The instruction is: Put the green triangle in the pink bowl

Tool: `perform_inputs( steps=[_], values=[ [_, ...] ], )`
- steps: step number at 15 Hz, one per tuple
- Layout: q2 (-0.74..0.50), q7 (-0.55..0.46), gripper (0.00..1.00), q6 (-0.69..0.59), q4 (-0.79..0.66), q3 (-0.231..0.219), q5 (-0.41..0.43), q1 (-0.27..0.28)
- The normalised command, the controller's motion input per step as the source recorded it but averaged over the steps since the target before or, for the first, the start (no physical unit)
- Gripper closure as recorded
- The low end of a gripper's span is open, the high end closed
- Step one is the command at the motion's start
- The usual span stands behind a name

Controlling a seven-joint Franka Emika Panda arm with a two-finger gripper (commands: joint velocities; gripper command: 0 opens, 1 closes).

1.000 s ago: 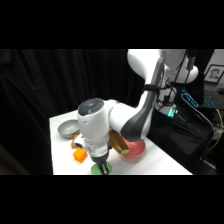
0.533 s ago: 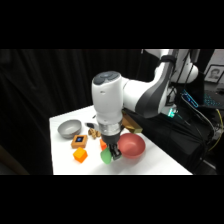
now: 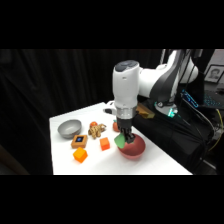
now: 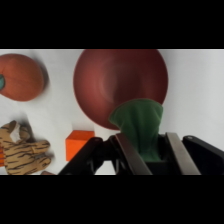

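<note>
Green and soft-cornered, the green triangle [image 4: 139, 125] is sitting pinched between my two fingers [image 4: 131, 152], which are pressing on it from either side. I am holding my gripper [image 3: 122, 136] above the near edge of the pink bowl [image 4: 120, 82]; in the wrist view the triangle's upper end is overlapping the bowl's rim, and the block is hanging clear of the bowl's inner surface. In the side view the triangle [image 3: 120, 141] is showing as a small green patch just above the left rim of the pink bowl [image 3: 134, 148].

Positions relative to the pink bowl, side view:
- An orange block [image 3: 104, 144] is lying just left of the bowl, apart from it.
- A second orange block [image 3: 80, 155] is lying farther left and nearer the camera.
- A tiger-striped toy [image 3: 96, 129] is lying left of and behind the bowl.
- A grey metal bowl [image 3: 69, 128] is standing well to the left, by the table's [image 3: 160, 162] far-left corner.
- A small block with a dark top [image 3: 78, 140] is lying just in front of the grey bowl; its marking is probably a printed square, but I cannot make it out.

In the wrist view, an orange-red round object [image 4: 20, 76] is lying beside the pink bowl, apart from it.
</note>
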Motion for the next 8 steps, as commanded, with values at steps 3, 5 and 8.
perform_inputs(
  steps=[3,5,8],
  values=[
    [-0.16,0.14,0.94,0.33,-0.35,0.100,-0.057,-0.110],
    [-0.10,0.13,0.94,0.36,-0.28,0.080,-0.090,-0.090],
    [-0.07,0.11,0.94,0.32,-0.23,0.065,-0.076,-0.087]
  ],
)
